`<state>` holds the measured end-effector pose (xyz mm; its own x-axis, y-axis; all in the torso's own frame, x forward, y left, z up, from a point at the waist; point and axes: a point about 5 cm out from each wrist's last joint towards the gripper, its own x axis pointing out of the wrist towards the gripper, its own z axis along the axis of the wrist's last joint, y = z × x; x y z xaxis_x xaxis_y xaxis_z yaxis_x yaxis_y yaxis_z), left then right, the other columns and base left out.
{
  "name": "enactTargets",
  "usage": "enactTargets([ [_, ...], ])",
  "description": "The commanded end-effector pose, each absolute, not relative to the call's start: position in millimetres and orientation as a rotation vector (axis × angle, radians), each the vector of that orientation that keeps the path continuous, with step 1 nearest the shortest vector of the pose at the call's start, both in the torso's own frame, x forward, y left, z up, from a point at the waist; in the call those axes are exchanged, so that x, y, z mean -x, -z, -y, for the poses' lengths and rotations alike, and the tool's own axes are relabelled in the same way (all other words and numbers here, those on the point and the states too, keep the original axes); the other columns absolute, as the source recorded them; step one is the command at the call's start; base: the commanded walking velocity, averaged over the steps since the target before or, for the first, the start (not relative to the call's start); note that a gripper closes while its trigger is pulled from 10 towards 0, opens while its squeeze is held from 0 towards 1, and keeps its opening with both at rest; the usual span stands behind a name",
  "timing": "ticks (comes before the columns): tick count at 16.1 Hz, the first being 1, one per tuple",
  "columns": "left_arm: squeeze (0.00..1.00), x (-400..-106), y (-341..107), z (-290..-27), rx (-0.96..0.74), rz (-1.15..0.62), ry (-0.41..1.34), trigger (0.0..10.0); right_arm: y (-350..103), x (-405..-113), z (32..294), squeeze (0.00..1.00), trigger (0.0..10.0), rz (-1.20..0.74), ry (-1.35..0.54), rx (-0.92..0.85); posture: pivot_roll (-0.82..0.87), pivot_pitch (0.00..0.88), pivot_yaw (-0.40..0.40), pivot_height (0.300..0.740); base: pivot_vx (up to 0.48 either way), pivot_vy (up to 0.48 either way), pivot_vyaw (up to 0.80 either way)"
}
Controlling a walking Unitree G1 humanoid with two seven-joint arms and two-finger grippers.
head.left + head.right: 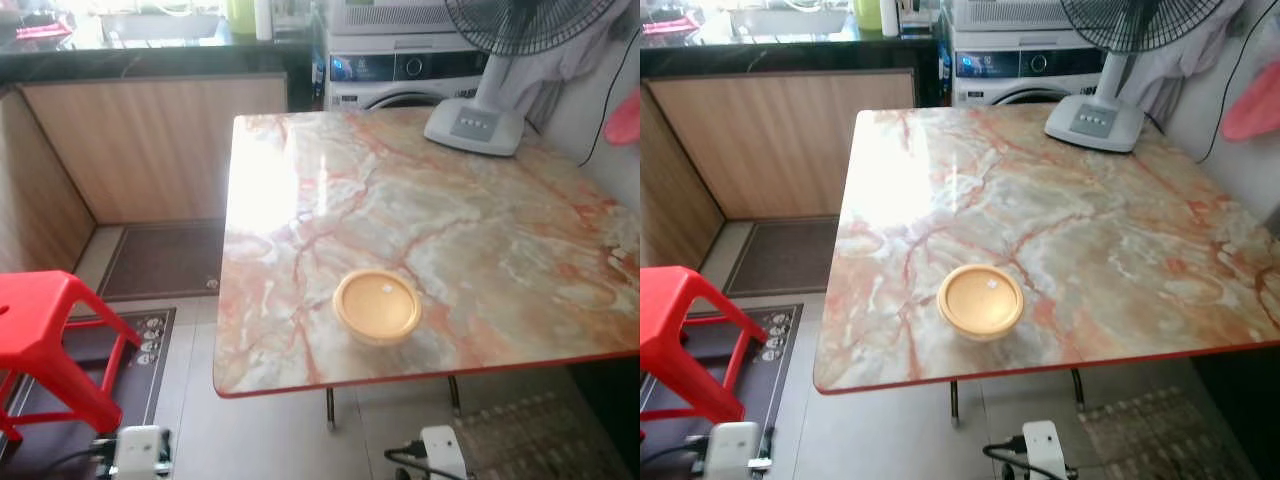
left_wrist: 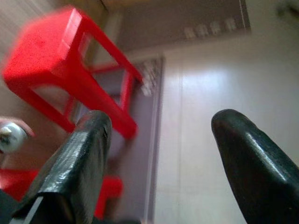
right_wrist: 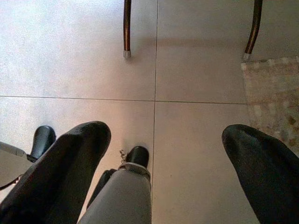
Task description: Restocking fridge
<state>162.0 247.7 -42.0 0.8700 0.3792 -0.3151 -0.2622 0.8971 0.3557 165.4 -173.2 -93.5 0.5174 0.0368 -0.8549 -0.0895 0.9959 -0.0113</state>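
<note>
A round yellow lidded container (image 1: 377, 305) sits on the marble-patterned table (image 1: 480, 230), close to its near edge. Both arms hang low beside me, below the table top. My left gripper (image 2: 163, 154) is open over the tiled floor, with nothing between its fingers, and a red stool (image 2: 51, 60) stands beyond it. My right gripper (image 3: 163, 163) is open too and holds nothing; it points down at the floor in front of the table legs (image 3: 126, 28). No fridge can be made out.
A fan base (image 1: 475, 125) stands at the table's far right corner, with a washing machine (image 1: 400, 75) behind it. The red stool (image 1: 50, 340) is at my left, beside a dark mat (image 1: 165, 260). A patterned rug (image 3: 275, 102) lies under the table's right side.
</note>
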Motion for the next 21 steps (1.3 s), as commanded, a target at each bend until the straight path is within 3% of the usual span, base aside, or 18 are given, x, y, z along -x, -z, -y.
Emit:
enactTargets([
  [1, 0.00, -164.1, 24.3, -254.7, -0.347, -0.271, -0.374, 10.0, 95.1, -161.7, 173.2, 0.00, 10.0, -1.034, -0.078, 0.058, 0.07, 0.000, -0.001, 0.740, 0.000, 0.000, 0.00],
  [8, 0.00, -188.5, -64.2, -253.5, -0.410, 0.116, -0.415, 10.0, 95.1, -161.5, 175.0, 0.00, 10.0, -1.041, -0.089, 0.073, 0.08, 0.000, -0.008, 0.740, 0.000, 0.000, 0.00],
  [12, 0.00, -233.6, -137.5, -228.3, -0.414, 0.352, -0.292, 10.0, 93.9, -164.7, 173.0, 0.00, 10.0, -1.032, -0.096, 0.077, 0.09, 0.000, -0.013, 0.740, 0.000, 0.000, 0.00],
  [15, 0.00, -262.2, -126.8, -197.3, -0.088, 0.188, -0.084, 10.0, 93.5, -165.6, 173.1, 0.00, 10.0, -1.029, -0.095, 0.078, 0.09, 0.000, -0.022, 0.740, 0.000, 0.000, 0.00],
  [16, 0.00, -268.4, -130.9, -191.5, 0.007, 0.195, -0.088, 10.0, 93.5, -165.7, 172.9, 0.00, 10.0, -1.029, -0.095, 0.078, 0.08, 0.000, -0.018, 0.740, 0.000, 0.000, 0.00],
  [21, 0.00, -262.4, -129.6, -195.0, -0.050, 0.164, -0.078, 10.0, 93.4, -165.6, 175.1, 0.00, 10.0, -1.027, -0.082, 0.073, 0.08, 0.000, -0.017, 0.740, 0.000, 0.000, 0.00],
])
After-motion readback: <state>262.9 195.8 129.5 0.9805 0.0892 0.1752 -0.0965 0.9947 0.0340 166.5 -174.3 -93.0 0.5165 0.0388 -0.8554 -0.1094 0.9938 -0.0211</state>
